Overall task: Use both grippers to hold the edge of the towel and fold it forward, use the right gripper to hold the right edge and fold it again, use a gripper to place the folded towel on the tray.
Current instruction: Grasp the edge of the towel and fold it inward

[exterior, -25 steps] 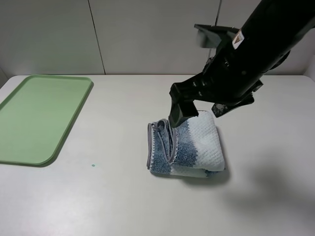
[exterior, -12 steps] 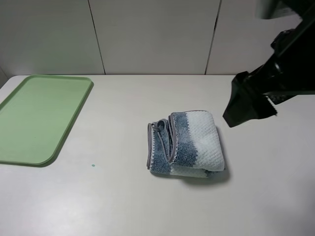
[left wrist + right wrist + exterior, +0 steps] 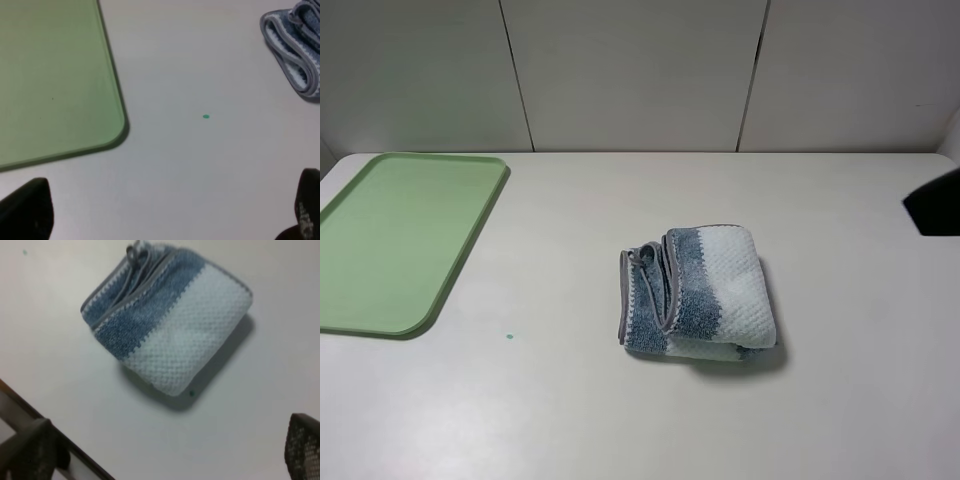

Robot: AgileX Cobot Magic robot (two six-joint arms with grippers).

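Note:
The towel (image 3: pixel 698 290) lies folded into a small thick bundle in the middle of the table, blue-grey stripe to the left, pale stripe to the right, grey-edged layers facing left. The light-green tray (image 3: pixel 400 235) lies empty at the far left. Only a black piece of the right arm (image 3: pixel 935 203) shows at the right edge. In the right wrist view the right gripper (image 3: pixel 165 452) is open and empty, well clear of the towel (image 3: pixel 167 315). In the left wrist view the left gripper (image 3: pixel 166 212) is open and empty above bare table, between the tray (image 3: pixel 50 75) and the towel (image 3: pixel 295 45).
A small green dot (image 3: pixel 509 336) marks the table between tray and towel; it also shows in the left wrist view (image 3: pixel 206 116). A pale panelled wall runs behind the table. The right wrist view shows a dark table edge (image 3: pixel 60 440) close to that gripper.
The right arm has lifted away from the towel and drawn back to the right, almost out of the exterior view. The towel stays folded where it lay.

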